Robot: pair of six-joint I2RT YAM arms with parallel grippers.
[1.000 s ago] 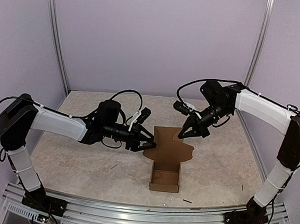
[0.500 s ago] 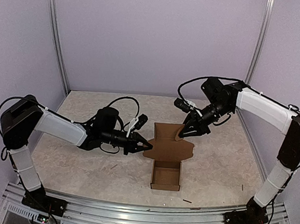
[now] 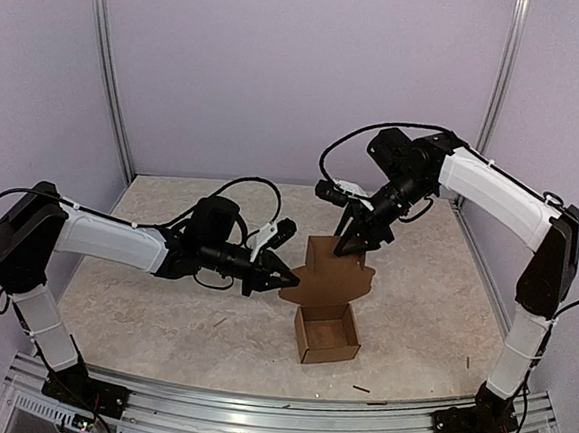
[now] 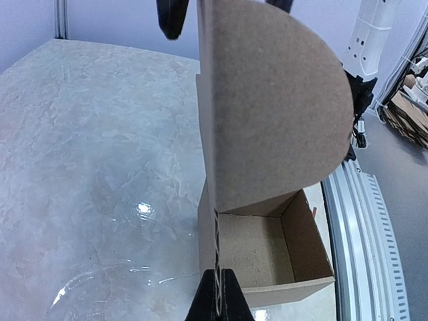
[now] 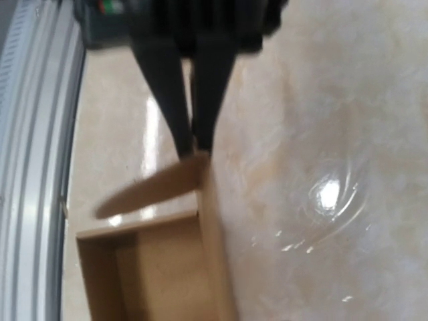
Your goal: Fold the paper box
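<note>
Both arms meet at the paper box in the middle, its lid standing up at the far side. My left gripper pinches the lid's left edge tight. My right gripper sits at the top edge; it is still closing, not gripping yet.

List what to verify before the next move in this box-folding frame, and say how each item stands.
1. Left gripper shut on the rounded flap of the paper box: ok.
2. Lid panel raised at the far side of the tray: ok.
3. Right gripper gripping the lid panel's top edge: not yet; it is still closing.
4. Tray open, with nothing inside: ok.
5. Dark scrap lying apart from the paper box: ok.
</note>
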